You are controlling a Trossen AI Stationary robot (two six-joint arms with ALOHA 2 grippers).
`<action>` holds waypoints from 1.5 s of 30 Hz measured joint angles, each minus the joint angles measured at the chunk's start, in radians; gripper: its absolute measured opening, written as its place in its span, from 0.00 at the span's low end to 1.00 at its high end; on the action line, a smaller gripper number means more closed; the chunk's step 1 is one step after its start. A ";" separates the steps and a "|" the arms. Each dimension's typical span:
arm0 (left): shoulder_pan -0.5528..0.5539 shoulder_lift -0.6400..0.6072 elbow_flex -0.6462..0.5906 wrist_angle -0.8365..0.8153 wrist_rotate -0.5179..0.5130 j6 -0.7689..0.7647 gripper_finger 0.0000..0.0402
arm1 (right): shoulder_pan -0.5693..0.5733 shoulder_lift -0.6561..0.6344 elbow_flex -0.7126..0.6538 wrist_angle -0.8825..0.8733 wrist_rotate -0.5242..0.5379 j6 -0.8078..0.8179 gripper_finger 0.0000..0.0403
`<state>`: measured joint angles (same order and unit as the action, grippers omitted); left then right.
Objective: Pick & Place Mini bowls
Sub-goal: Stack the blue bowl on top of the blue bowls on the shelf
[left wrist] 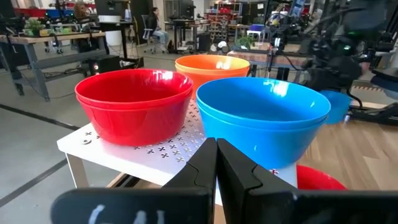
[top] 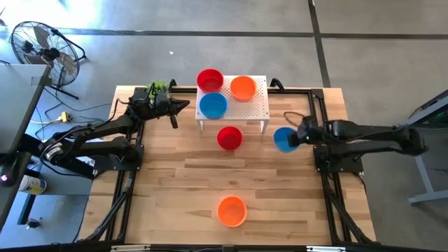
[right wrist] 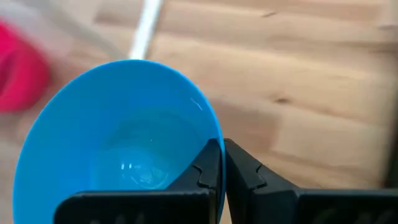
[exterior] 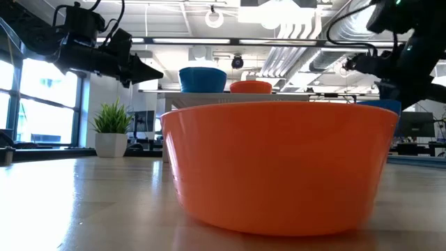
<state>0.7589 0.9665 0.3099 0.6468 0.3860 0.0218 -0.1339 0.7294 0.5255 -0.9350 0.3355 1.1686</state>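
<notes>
We are pinching the blue bowl's rim in the right gripper; next we are setting it on the table in front of the stand.

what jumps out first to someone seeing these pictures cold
Three mini bowls, red, orange and blue, sit on the white perforated stand at the table's far side. The right gripper has its jaws shut on the rim of another blue bowl just right of the stand. A lone orange bowl sits near the front edge, filling the low view.
</notes>
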 joint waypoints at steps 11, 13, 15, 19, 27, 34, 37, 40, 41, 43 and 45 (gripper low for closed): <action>0.000 0.000 0.001 -0.055 0.006 0.026 0.01 | 0.332 0.327 0.000 0.346 0.036 0.088 0.00; 0.000 0.000 0.001 -0.061 0.011 0.026 0.01 | 0.338 0.403 0.006 0.428 0.032 0.056 0.00; 0.000 0.000 0.001 -0.067 0.012 0.029 0.01 | 0.337 0.480 0.026 0.481 0.029 0.008 0.00; 0.000 0.000 0.001 -0.090 0.012 0.087 0.01 | 0.323 0.626 0.106 0.531 0.044 -0.093 0.00; 0.000 0.000 0.001 -0.121 0.028 0.104 0.01 | 0.301 0.839 0.245 0.687 0.043 -0.270 0.00; 0.000 0.000 0.001 -0.136 0.028 0.104 0.01 | 0.297 0.923 0.263 0.913 0.031 -0.351 0.00; 0.000 0.000 0.001 -0.151 0.026 0.104 0.01 | 0.297 0.928 0.263 0.973 0.029 -0.384 0.02; 0.000 0.000 0.001 -0.171 -0.002 0.101 0.01 | 0.297 0.928 0.263 0.998 0.043 -0.415 0.07; 0.000 0.000 0.001 -0.180 -0.009 0.101 0.01 | 0.297 0.927 0.263 1.008 0.049 -0.427 0.08; 0.000 0.000 0.001 -0.194 -0.021 0.101 0.01 | 0.297 0.927 0.263 1.028 0.049 -0.449 0.13; -0.003 0.000 0.001 -0.199 -0.026 0.101 0.01 | 0.297 0.924 0.263 1.037 0.043 -0.475 0.17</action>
<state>0.7562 0.9665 0.3111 0.4481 0.3597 0.1223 0.1631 1.6534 0.7883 0.1025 0.3783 0.6933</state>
